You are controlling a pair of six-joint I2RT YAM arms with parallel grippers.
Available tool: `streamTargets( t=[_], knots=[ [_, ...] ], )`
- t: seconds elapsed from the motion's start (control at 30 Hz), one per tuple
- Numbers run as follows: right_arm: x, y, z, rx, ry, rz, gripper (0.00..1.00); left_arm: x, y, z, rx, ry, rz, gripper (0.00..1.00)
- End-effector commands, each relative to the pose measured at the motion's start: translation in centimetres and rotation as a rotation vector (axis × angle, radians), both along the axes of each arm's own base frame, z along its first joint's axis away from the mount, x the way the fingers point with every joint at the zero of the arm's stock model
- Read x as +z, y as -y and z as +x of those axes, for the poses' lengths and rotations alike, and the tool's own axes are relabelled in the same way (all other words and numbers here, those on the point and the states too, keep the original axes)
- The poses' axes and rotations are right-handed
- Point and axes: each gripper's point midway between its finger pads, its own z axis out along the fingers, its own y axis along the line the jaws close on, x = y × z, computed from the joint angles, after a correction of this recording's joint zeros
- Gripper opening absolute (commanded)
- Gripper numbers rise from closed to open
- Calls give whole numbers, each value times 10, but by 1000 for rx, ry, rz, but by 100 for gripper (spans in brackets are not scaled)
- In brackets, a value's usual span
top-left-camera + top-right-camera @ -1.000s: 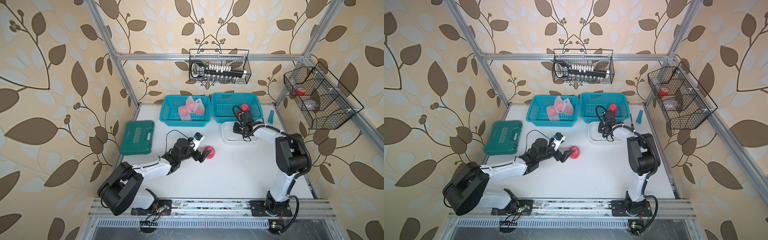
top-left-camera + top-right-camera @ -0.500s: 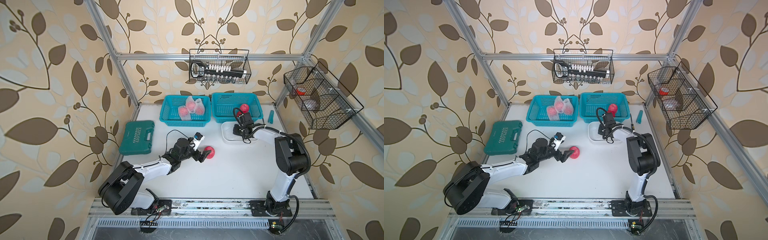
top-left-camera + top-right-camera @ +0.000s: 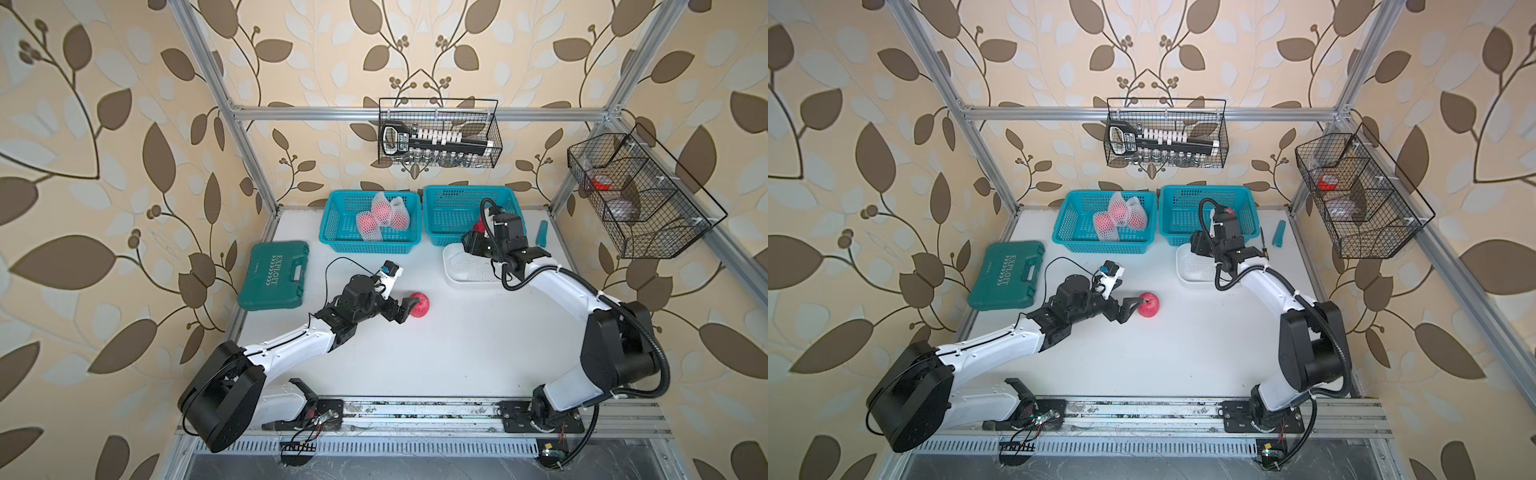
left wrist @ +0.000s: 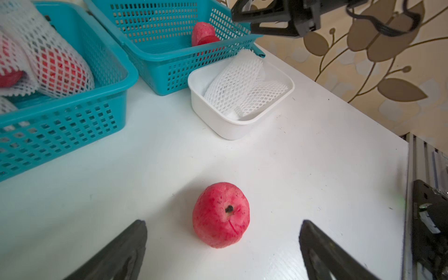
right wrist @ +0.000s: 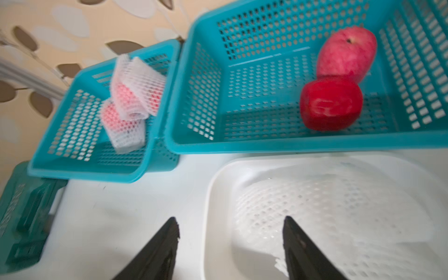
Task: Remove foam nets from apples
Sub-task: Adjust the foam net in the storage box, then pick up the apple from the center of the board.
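Seemingly mid-cycle: right gripper (image 5: 230, 218), parted and empty, hung over tray (image 5: 213, 189) of nets (image 5: 339, 211). Left gripper (image 4: 223, 221) gaped wide, flanking bare apple (image 4: 221, 214) on table (image 4: 291, 169); next to close is likely the right gripper.

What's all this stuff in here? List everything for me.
teal baskets: two, table's back
netted apples: three, pink under white mesh, left basket
bare apples: three, red; two in right basket, one on table
empty foam nets: at least two, white, in tray
tray: one, white, before right basket
tool case: one, green, table's left
wire baskets: two, black, on walls
teal stick: one, table's right edge
left gripper: black, open, beside table apple
right gripper: black, open, over tray's edge
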Motion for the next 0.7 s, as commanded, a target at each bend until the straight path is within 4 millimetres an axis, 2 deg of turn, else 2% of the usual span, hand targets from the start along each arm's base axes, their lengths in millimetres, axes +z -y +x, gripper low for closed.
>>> streamTargets(
  t=[0.0, 0.07, 0.13, 0.2, 0.33, 0.43, 0.53, 0.57, 0.67],
  knots=[
    [19, -37, -24, 170, 103, 36, 77, 8, -17, -6, 96, -106, 7, 99],
    [27, -62, -43, 297, 153, 70, 80, 4, -31, -13, 157, -181, 43, 99],
    [22, -91, -62, 428, 156, 85, 81, 1, -39, -24, 172, -253, 74, 99],
    [7, -120, -81, 537, 126, 43, 81, -4, -42, -36, 164, -322, 93, 99],
    [-28, -162, -122, 691, 140, -90, 85, -23, -51, -60, 172, -481, 136, 99],
    [-50, -174, -135, 724, 118, -128, 90, -35, -53, -72, 176, -557, 137, 99],
    [-77, -171, -129, 697, 47, -174, 92, -44, -54, -77, 177, -585, 133, 99],
    [-85, -176, -133, 708, 32, -188, 92, -47, -55, -78, 181, -588, 138, 99],
    [-107, -175, -130, 702, -19, -235, 93, -52, -56, -76, 181, -581, 152, 99]
  ],
)
